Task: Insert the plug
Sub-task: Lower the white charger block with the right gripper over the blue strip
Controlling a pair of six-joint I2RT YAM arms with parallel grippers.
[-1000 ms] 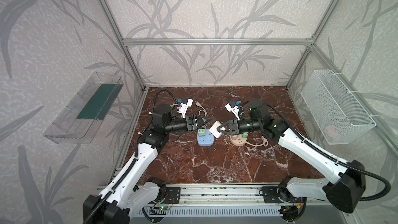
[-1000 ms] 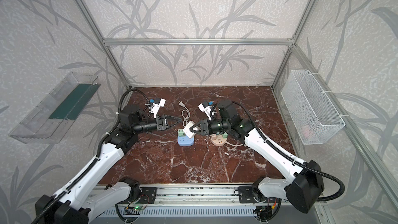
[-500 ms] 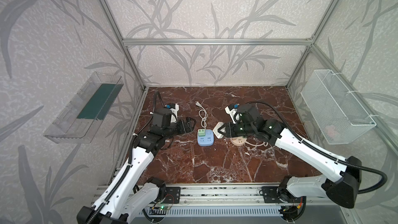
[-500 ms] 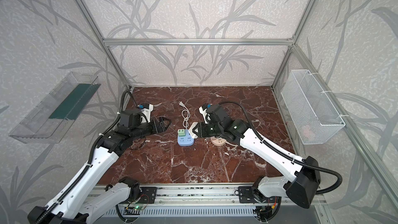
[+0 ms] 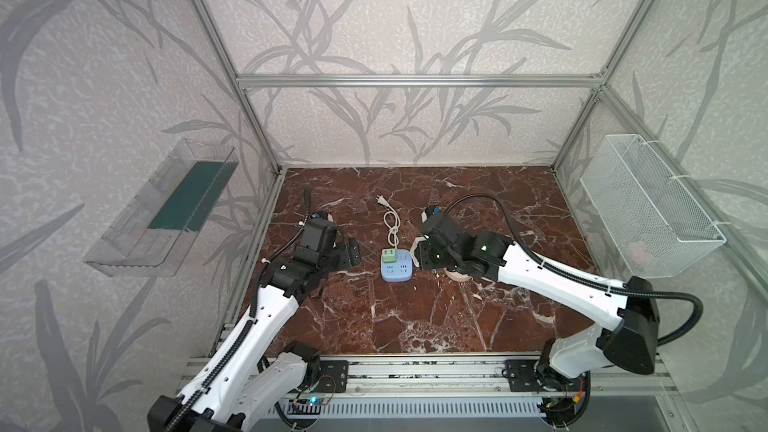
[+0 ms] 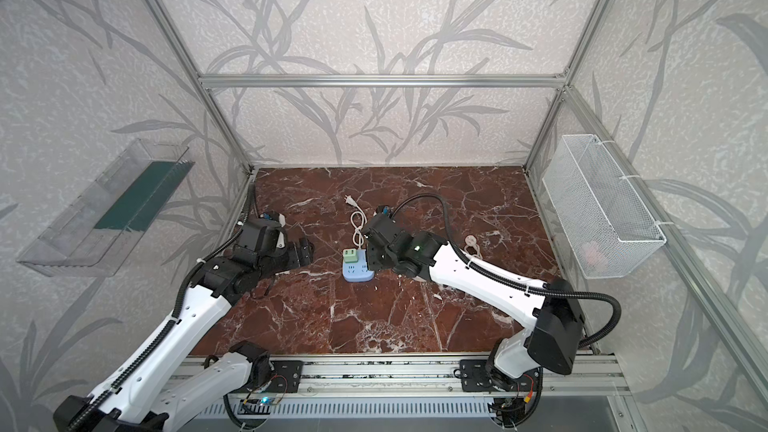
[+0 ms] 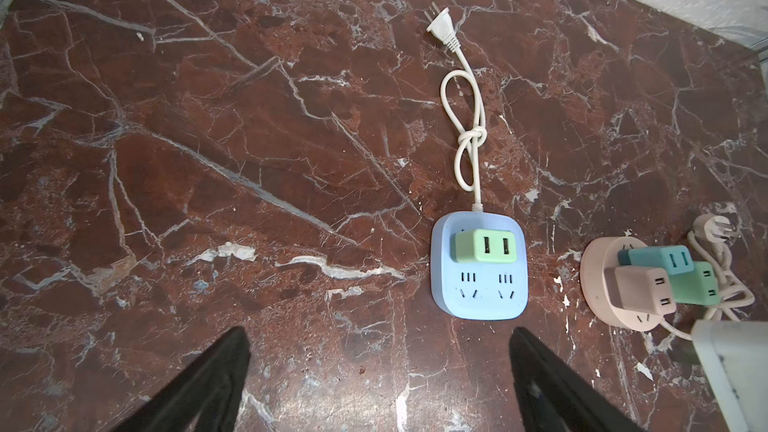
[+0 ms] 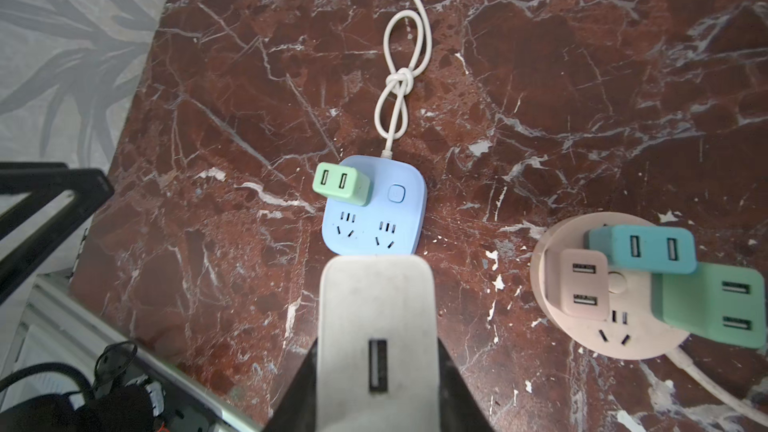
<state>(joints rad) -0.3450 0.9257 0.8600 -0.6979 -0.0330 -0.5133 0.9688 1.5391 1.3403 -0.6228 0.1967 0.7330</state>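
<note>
A blue power strip (image 5: 397,271) (image 6: 356,271) lies mid-floor with a green plug (image 5: 389,255) (image 7: 484,246) (image 8: 340,184) seated in one rear socket. Its two front sockets show bare. My right gripper (image 8: 376,367) (image 5: 419,255) is shut on a white plug (image 8: 376,317) with one USB slot, held above the strip's right edge (image 8: 374,218). The white plug hangs clear of the strip. My left gripper (image 7: 378,332) (image 5: 351,253) stands open and empty, to the left of the strip (image 7: 480,280).
A pink round socket (image 7: 592,280) (image 8: 636,347) carrying pink, teal and green plugs lies right of the strip, partly under my right arm. The strip's knotted white cord (image 5: 390,228) runs toward the back wall. A wire basket (image 5: 648,205) hangs right, a clear tray (image 5: 166,209) left.
My left gripper has drawn back leftward from the green plug on the strip, jaws open. My right wrist has tipped down over the strip's right edge with the white plug still held.
</note>
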